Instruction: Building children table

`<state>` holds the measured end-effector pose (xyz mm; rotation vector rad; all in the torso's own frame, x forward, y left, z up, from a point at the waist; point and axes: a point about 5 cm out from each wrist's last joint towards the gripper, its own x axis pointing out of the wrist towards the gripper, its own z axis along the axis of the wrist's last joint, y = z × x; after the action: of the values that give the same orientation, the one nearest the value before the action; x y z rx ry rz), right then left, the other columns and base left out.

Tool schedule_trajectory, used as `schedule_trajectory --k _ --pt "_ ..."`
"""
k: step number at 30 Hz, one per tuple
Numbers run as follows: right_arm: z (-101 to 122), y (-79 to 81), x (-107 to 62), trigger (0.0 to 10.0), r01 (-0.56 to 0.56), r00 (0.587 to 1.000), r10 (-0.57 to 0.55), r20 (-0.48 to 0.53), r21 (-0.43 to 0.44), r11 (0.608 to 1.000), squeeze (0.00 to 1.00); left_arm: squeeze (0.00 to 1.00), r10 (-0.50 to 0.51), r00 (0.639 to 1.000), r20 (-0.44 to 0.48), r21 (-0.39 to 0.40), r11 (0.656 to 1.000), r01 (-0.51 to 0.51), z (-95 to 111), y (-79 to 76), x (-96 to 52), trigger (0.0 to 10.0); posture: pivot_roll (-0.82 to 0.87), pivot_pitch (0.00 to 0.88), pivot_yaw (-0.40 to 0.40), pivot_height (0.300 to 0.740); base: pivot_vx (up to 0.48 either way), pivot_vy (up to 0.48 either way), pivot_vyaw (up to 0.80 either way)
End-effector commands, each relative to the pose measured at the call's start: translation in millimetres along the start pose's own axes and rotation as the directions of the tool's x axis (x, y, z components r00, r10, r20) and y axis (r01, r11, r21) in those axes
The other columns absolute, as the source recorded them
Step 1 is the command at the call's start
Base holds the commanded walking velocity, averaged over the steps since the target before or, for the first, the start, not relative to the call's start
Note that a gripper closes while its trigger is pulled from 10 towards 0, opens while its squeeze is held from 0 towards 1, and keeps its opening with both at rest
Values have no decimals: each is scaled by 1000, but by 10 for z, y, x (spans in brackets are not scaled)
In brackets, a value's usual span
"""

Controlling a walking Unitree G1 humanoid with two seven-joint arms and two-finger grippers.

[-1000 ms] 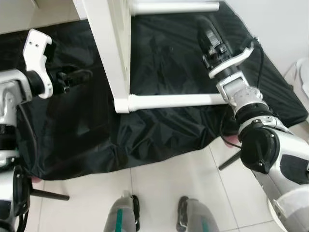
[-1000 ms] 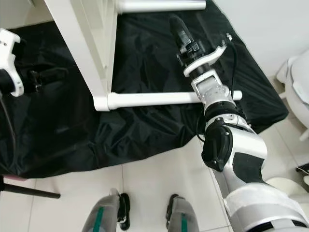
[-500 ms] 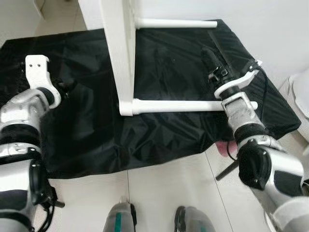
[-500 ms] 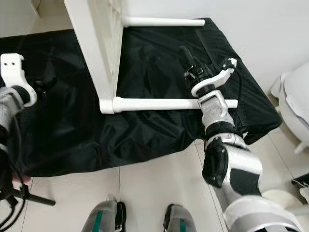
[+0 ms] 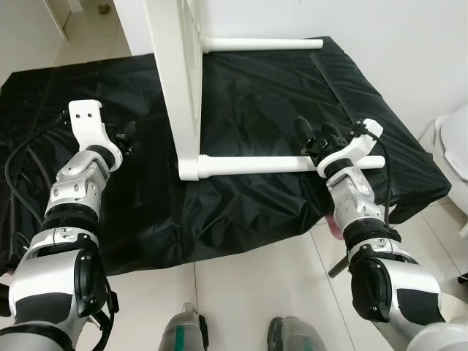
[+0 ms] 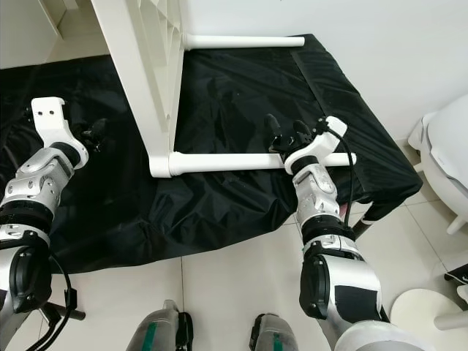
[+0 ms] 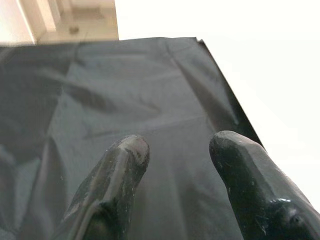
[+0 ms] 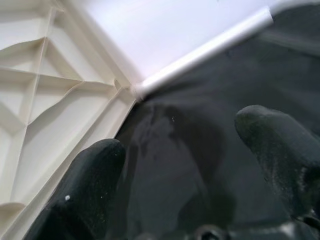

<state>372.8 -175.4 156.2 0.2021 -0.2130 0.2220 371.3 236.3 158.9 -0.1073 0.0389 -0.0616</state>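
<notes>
A white children's table top (image 5: 175, 80) stands on its edge on a black cloth (image 5: 256, 95). Two white legs stick out of it to the right: a near leg (image 5: 256, 164) and a far leg (image 5: 263, 44). My right gripper (image 5: 311, 135) is open just over the outer part of the near leg, holding nothing. From the right wrist I see its fingertips (image 8: 107, 155) spread before the table's ribbed underside (image 8: 50, 100). My left gripper (image 5: 121, 140) is open over the cloth, left of the table top, and is empty (image 7: 180, 145).
The cloth ends at a tiled floor (image 5: 248, 285) near my feet (image 5: 190, 336). A white fixture (image 5: 457, 139) stands at the right, and a round white stool (image 6: 431, 307) is lower right. A black tripod leg (image 5: 340, 259) pokes out under the cloth. A cable (image 5: 22, 157) lies at left.
The camera has shifted. Both arms have drawn in towards my body. The right gripper came back from beyond the near leg to just above it; the left forearm now points away.
</notes>
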Motion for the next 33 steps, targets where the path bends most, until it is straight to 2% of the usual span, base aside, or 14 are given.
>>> schedule_trajectory --k 1,2,6,7,9,12,15,16,21,22,23,27,29,33 --pt "-37 140 2 10000 -42 999 43 4 -75 996 0 0 115 992 51 10 993 -116 82 48 -22 10000 7 0 182 740 0 0 0" --pt "-28 197 16 10000 -52 998 54 17 -104 993 0 0 117 991 62 25 993 -118 92 31 -34 10000 10 0 184 740 0 0 0" --pt "8 257 50 10000 -58 997 63 42 -111 992 0 0 122 989 88 75 989 -129 112 -3 -56 10000 17 0 187 740 0 0 0" --pt "34 300 86 10000 -41 997 47 62 -97 994 0 0 114 988 102 82 989 -122 88 -48 -74 10000 31 0 145 740 0 0 0" --pt "40 319 94 10000 -35 997 42 69 -94 995 0 0 104 989 104 77 991 -112 76 -65 -80 10000 30 0 140 740 0 0 0" --pt "49 388 92 10000 -40 996 52 78 -146 988 0 0 87 990 115 73 993 -96 56 -77 -96 10000 38 0 116 740 0 0 0" --pt "38 440 72 10000 -52 995 65 81 -151 987 0 0 56 989 134 86 994 -68 44 -113 -127 10000 28 0 91 740 0 0 0" --pt "35 447 52 10000 -50 995 65 81 -179 983 0 0 46 990 135 112 992 -62 8 -137 -149 10000 16 0 65 740 0 0 0" --pt "26 441 -21 10000 -45 995 65 81 -231 972 0 0 46 992 121 112 992 -60 -81 -148 -211 10000 -11 0 47 740 0 0 0" --pt "26 441 -21 10000 -45 995 65 81 -231 972 0 0 46 992 121 112 992 -60 -81 -148 -211 10000 -11 0 47 740 0 0 0" --pt "11 397 -46 10000 -22 996 39 79 -214 977 0 0 62 991 118 71 995 -70 -88 -123 -202 10000 -13 9 40 740 0 0 0" --pt "-33 330 -77 10000 27 998 -14 67 -206 978 0 0 68 990 122 63 995 -76 -71 -111 -141 10000 -23 31 33 740 0 0 0" --pt "-25 312 -74 10000 49 997 -35 71 -202 978 0 0 81 988 135 89 992 -94 -25 -98 -94 10000 -22 32 36 740 0 0 0" --pt "-17 313 -82 10000 57 996 -45 71 -191 980 0 0 122 983 136 76 988 -133 -5 -60 -104 10000 -20 19 38 740 0 0 0"
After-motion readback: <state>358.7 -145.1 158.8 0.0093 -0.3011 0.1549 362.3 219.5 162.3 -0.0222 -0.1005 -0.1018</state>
